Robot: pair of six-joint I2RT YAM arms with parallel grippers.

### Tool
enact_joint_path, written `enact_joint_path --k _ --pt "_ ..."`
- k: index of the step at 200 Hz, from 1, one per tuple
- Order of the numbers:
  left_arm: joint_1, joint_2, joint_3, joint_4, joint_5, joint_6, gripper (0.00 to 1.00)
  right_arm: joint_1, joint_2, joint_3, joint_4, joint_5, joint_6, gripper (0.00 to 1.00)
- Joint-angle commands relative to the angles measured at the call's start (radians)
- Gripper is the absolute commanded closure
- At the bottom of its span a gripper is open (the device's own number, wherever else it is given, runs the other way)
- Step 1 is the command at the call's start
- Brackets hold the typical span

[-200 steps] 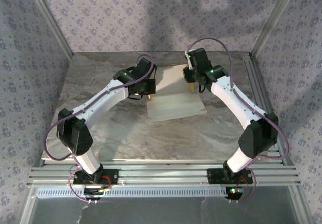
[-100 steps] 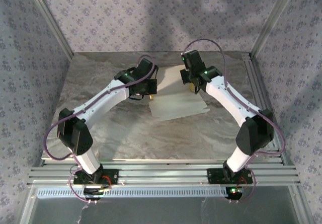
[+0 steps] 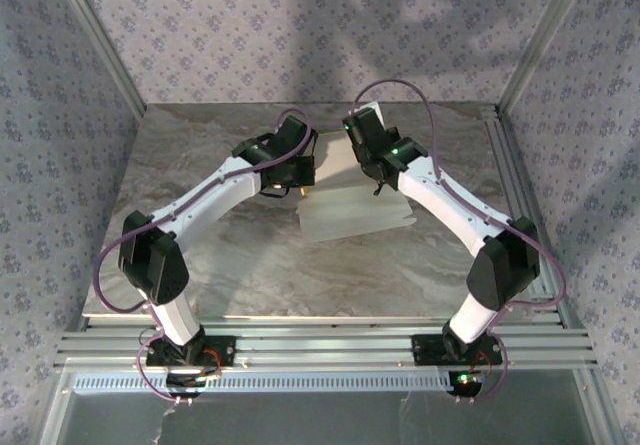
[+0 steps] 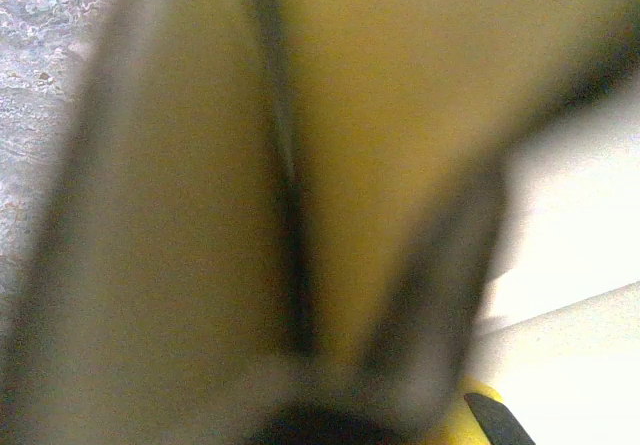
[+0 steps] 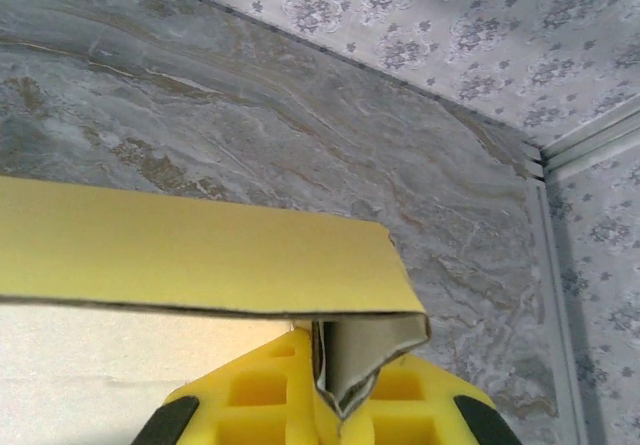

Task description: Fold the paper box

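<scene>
The paper box is a part-folded white sheet, its gripped edges raised over the middle of the table, between both arms. My right gripper is shut on a flap at the sheet's far edge. In the right wrist view the yellow fingers pinch a folded corner of the paper box, whose yellow face is turned up over them. My left gripper sits at the sheet's left edge. In the left wrist view blurred yellow-brown card stands right against the lens, running down into the shut jaws, with white card at the right.
The grey marble tabletop has free room to the left and near the front. Aluminium rails run along the near edge and another rail down the right side. Patterned walls enclose the back and sides.
My right gripper has shut on the far flap and turned. The left arm has stayed in place.
</scene>
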Motion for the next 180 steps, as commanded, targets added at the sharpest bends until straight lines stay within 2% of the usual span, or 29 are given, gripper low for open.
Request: enact_joint_path --k 1,7,21,35,46,60,84,118,150,180 --pt "0.001 -0.002 0.034 -0.073 -0.063 0.007 1.00 -0.014 0.006 0.016 -0.063 0.147 -0.026 1.00" --pt "0.003 -0.004 0.032 -0.071 -0.062 0.007 1.00 -0.017 -0.005 0.011 -0.063 0.104 -0.025 1.00" --pt "0.002 -0.008 0.028 -0.062 -0.057 0.008 1.00 -0.046 -0.046 -0.012 -0.050 -0.103 -0.019 1.00" --pt "0.002 -0.010 0.022 -0.051 -0.047 0.006 1.00 -0.099 -0.080 -0.034 -0.049 -0.377 0.006 0.73" --pt "0.004 -0.006 0.022 -0.050 -0.041 0.005 1.00 -0.136 -0.104 -0.060 -0.029 -0.544 0.012 0.59" --pt "0.004 -0.007 0.020 -0.047 -0.040 0.004 1.00 -0.159 -0.148 -0.119 0.024 -0.655 0.017 0.51" --pt "0.007 -0.006 0.012 -0.043 -0.037 0.004 1.00 -0.207 -0.223 -0.255 0.133 -0.761 0.029 0.49" --pt "0.010 -0.002 0.015 -0.040 -0.032 0.004 1.00 -0.227 -0.257 -0.343 0.206 -0.809 0.050 0.49" --pt "0.009 -0.004 0.029 -0.050 -0.031 0.007 1.00 -0.218 -0.211 -0.330 0.194 -0.669 0.051 0.57" --pt "0.008 -0.008 0.031 -0.052 -0.028 0.009 1.00 -0.207 -0.165 -0.293 0.187 -0.590 0.053 0.63"
